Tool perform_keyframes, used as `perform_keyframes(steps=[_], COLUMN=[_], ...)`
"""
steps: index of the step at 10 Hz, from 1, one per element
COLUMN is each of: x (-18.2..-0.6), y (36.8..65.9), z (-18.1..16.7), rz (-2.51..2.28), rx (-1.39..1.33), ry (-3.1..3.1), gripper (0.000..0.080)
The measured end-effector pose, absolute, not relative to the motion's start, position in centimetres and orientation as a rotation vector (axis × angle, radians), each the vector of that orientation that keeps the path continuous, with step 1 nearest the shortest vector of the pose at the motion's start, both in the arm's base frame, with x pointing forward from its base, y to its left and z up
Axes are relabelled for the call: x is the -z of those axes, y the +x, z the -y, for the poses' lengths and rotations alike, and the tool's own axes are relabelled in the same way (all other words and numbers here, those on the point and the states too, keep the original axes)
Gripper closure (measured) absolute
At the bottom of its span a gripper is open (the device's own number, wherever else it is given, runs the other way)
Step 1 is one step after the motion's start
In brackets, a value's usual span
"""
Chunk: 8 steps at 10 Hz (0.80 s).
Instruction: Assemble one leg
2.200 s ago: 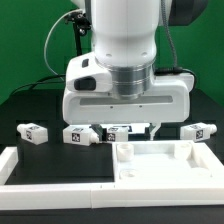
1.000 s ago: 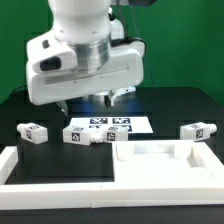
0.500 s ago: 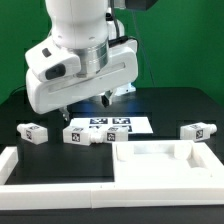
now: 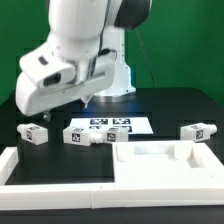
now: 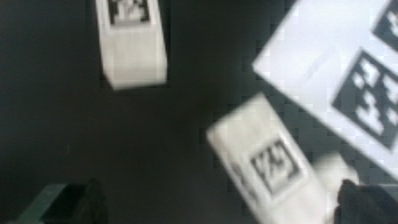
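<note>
**Open claw hangs over the row of legs, holding nothing**

In the exterior view, a low white wall [image 4: 20, 165] runs along the bottom edge and up the lower left of the frame. The large flat white panel [image 4: 160, 170] lies against it at the lower right.

Past these, four legs lie on their sides in a row across the middle of the black table [image 4: 190, 105]. The far-left leg [image 4: 33, 133] lies alone at the frame's left. The second leg [image 4: 78, 134] and the third leg [image 4: 117, 134] lie just beside each other near the centre. The far-right leg [image 4: 197, 131] lies well apart at the frame's right. Each shows a black-and-white tag. Right behind the two middle legs is the marker board [image 4: 112, 123], flat on the table.

Further back and higher, the white arm [image 4: 75, 40] fills the upper left of the frame. Its head is tilted and raised off the table, above the left part of the row. A green backdrop [image 4: 190, 40] closes the scene.

The wrist view is blurred. The gripper [image 5: 214, 205] stands wide: its two dark fingertips [image 5: 63, 205] sit far apart, with dark table and part of a leg between them. This leg reaches beyond them, its tag facing the camera. A corner of the marker board [image 5: 347, 70] lies close to it. Another leg [image 5: 134, 45] lies well apart from both. I cannot tell which legs of the row these two are.
</note>
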State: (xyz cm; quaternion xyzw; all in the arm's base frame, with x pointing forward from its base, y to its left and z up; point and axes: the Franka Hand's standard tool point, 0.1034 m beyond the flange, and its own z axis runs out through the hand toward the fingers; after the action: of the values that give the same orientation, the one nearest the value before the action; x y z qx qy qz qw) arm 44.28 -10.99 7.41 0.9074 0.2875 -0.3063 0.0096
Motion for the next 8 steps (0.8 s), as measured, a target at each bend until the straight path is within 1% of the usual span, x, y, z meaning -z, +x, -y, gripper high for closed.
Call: perform_keyframes(steps=[1, 3, 4, 5, 6, 8], x=[-7.2, -6.7, -6.2, -6.2, -6.0, -5.9], y=[45.0, 44.2, 44.3, 43.9, 43.5, 43.3], z=[10.4, 10.0, 11.8, 14.0, 14.8, 14.4], rz=[-0.913, -0.920, -0.997, -0.986, -0.998, -1.010], rx=[0.999, 1.163, 1.176, 1.155, 1.113, 1.120], ry=[2.809, 2.749, 2.696, 2.651, 2.612, 2.615], gripper=[0.0151, 0.0151, 0.0151, 0.0151, 0.0151, 0.0151])
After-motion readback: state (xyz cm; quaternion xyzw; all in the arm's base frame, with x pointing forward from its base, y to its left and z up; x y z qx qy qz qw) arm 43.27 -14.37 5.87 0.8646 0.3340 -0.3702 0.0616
